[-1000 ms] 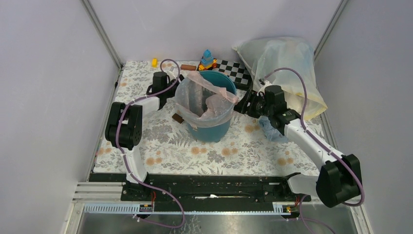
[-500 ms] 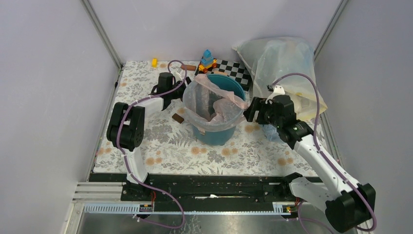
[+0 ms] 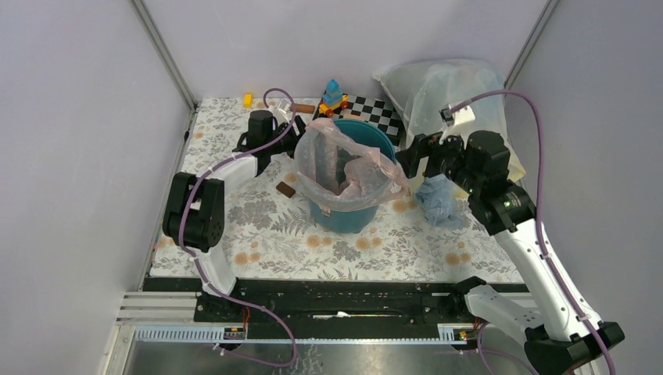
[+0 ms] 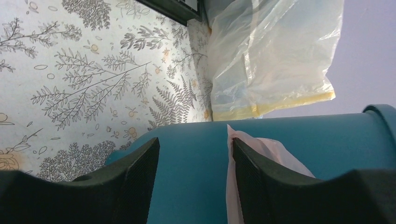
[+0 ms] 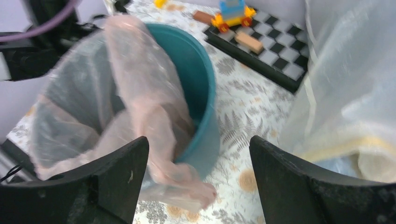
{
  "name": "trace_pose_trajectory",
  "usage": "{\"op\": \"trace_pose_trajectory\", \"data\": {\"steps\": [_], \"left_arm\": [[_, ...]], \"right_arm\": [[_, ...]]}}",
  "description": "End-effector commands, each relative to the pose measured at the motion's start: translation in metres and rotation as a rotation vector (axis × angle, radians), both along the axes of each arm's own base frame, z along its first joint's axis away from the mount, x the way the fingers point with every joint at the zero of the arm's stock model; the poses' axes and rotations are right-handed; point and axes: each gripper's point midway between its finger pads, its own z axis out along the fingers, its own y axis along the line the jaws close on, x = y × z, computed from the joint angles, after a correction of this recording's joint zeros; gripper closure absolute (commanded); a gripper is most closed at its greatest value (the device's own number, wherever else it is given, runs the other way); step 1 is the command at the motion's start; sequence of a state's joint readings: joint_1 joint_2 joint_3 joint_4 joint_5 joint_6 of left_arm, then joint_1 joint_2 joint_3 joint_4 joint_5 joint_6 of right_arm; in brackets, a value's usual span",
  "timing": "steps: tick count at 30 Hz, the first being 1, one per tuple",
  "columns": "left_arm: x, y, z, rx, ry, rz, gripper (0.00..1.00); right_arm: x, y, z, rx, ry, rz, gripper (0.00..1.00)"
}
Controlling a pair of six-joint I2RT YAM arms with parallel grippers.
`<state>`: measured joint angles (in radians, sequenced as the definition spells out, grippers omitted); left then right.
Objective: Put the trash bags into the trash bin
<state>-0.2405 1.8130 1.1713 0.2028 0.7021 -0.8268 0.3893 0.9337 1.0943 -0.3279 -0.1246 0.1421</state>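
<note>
Robot lab test cell. Plain lilac wall panels [image 3: 78, 156] on aluminium posts [image 3: 162, 51] box in a floral-clothed table [image 3: 258, 226]. Black mounting rail [image 3: 336, 301] in front.

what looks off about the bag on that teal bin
The pink trash bag sits unevenly on the teal trash bin. It covers the left and near rim, but the far right rim is bare teal. A loose flap droops over the right side instead of being tucked round. Nothing looks spilled.

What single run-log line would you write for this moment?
left gripper: open, at trash bin wall | right gripper: open, holding nothing | pink trash bag: draped over bin's rim, far rim bare
</note>
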Motion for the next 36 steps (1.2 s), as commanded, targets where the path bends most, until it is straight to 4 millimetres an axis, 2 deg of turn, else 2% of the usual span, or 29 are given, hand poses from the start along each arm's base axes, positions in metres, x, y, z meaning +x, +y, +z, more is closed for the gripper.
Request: {"op": "trace_pose_trajectory", "data": {"steps": [1,6,10,17,26,28,29,30,31,36], "left_arm": [[-0.003,0.0,0.035,-0.005,-0.116,0.007,0.39],[-0.004,0.002,0.037,-0.001,-0.12,0.017,0.39],[-0.004,0.001,0.037,0.0,-0.118,0.013,0.4],[-0.005,0.002,0.036,0.017,-0.114,0.009,0.4],[-0.004,0.002,0.031,0.029,-0.108,0.005,0.4],[-0.004,0.002,0.03,0.031,-0.108,0.004,0.4],[-0.003,0.002,0.03,0.032,-0.108,0.003,0.4],[-0.003,0.003,0.029,0.034,-0.107,0.004,0.4],[-0.002,0.003,0.028,0.039,-0.105,0.007,0.4],[0.002,0.007,0.018,0.068,-0.092,0.034,0.4]], "right_arm": [[-0.008,0.035,0.055,-0.004,-0.098,0.233,0.17],[0.003,0.079,0.073,-0.062,-0.145,0.4,0.21],[0.023,0.114,0.07,-0.244,-0.162,0.434,0.23],[0.049,0.149,0.039,-0.459,-0.142,0.439,0.3],[0.058,0.156,0.01,-0.574,-0.09,0.459,0.47],[0.061,0.155,0.004,-0.594,-0.077,0.444,0.6],[0.064,0.153,0.002,-0.604,-0.075,0.432,0.71],[0.067,0.152,0.003,-0.606,-0.078,0.416,0.88],[0.071,0.151,0.007,-0.591,-0.087,0.377,0.99],[0.1,0.144,0.024,-0.496,-0.103,0.249,1.0]]}}
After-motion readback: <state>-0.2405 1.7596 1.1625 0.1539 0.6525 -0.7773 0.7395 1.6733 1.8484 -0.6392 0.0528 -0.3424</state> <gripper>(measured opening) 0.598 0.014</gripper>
